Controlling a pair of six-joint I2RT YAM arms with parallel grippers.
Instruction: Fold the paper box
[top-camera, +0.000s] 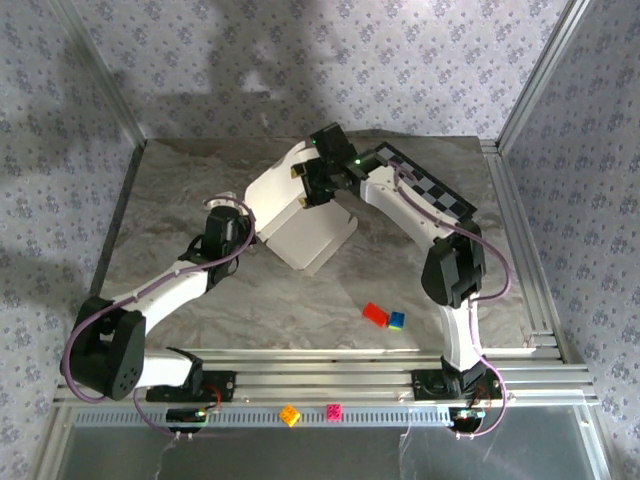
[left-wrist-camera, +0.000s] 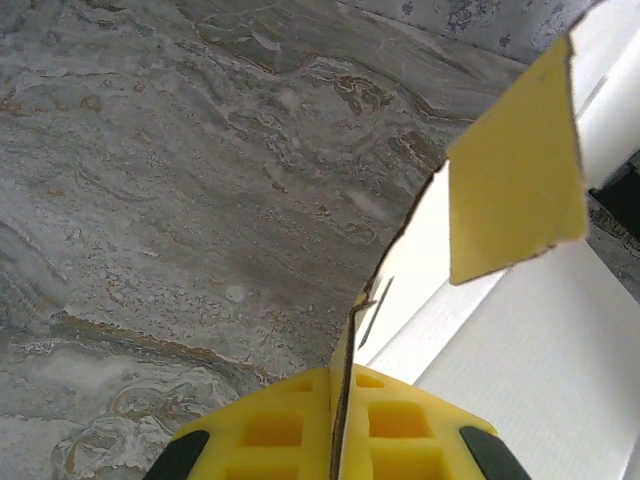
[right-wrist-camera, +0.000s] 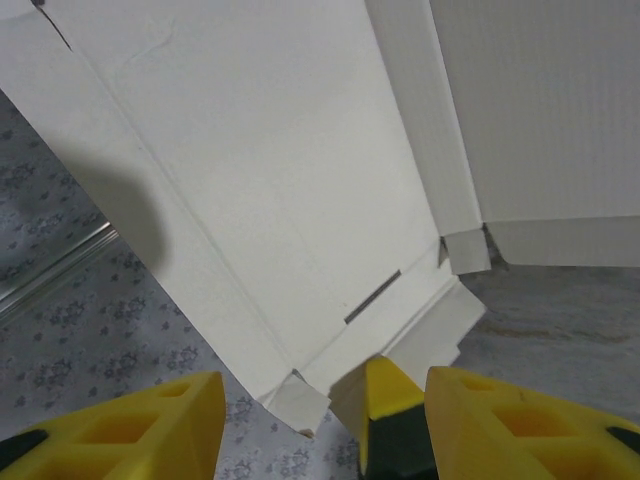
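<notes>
paper box (top-camera: 300, 215) | white inside up (yellow outside) | part-folded, mid-table

The raised paper box (top-camera: 300, 215) blocks the middle of the desk (top-camera: 290, 305). Free room lies at left and near; at near right a red brick (top-camera: 375, 314) and blue brick (top-camera: 397, 320) lie touching.

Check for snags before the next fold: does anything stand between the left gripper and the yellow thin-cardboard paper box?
Nothing visible does: the left gripper is shut directly on the paper box, its edge between the fingers.
</notes>
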